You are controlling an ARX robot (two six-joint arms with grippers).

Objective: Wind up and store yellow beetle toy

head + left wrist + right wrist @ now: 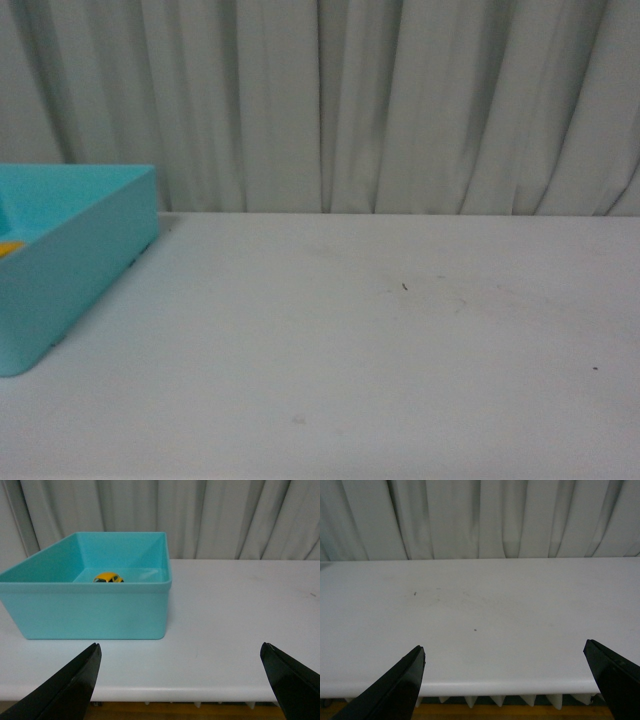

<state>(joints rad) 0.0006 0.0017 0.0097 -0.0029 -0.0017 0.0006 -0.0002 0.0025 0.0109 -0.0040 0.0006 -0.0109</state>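
The yellow beetle toy [108, 578] sat on the floor of a turquoise bin [90, 611], toward the bin's far wall, its long axis running across the left wrist view, roughly parallel to the bin's near wall; which end was the nose was too small to tell. Only a sliver of yellow showed over the bin's rim in the front view, at the left edge of the white table [400, 340]. With the toy already inside, the storing step appeared done. The left pincer [180, 680] stood with its jaws wide apart and empty, drawn back at the table's near edge facing the bin, apparently clear of the load. The right pincer [505, 680] was likewise spread and empty, over bare table, well apart from the bin.
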